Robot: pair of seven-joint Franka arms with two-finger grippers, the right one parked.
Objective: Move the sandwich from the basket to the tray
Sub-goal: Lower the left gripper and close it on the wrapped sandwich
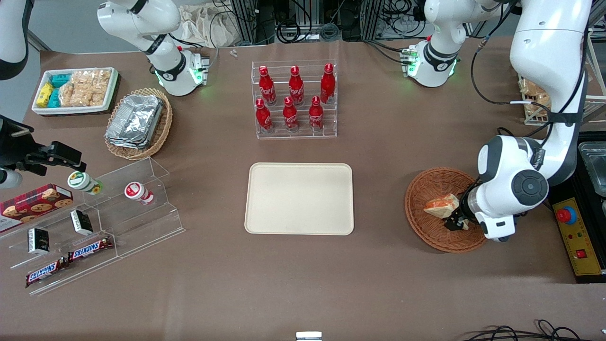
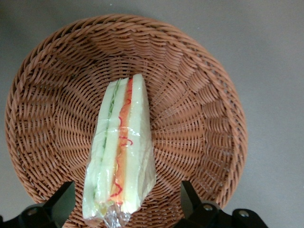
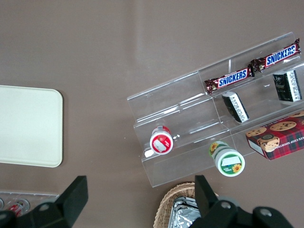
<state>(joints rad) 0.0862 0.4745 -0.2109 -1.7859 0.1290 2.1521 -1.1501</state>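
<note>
Left arm's claw is above the round reddish-brown woven wicker basket, fingers spread apart, one on each side of the wrapped triangular white-bread sandwich with orange and green filling. Wrist view: sandwich lies on its edge on the basket floor, in clear film, with both fingertips flanking its wide end and a gap on each side; no contact visible.

The basket sits on the brown bench toward the working arm's end. The flat cream-beige rectangular plastic tray lies mid-bench, well apart from the basket, bare surface, open brown bench between the two.

Around:
- clear acrylic rack with six red bottles, farther from the front camera than the tray
- toward the parked arm's end: stepped clear acrylic display with two small cups, dark packets and Snickers bars
- tan oval wicker basket with foil containers
- white tray of packaged snacks
</note>
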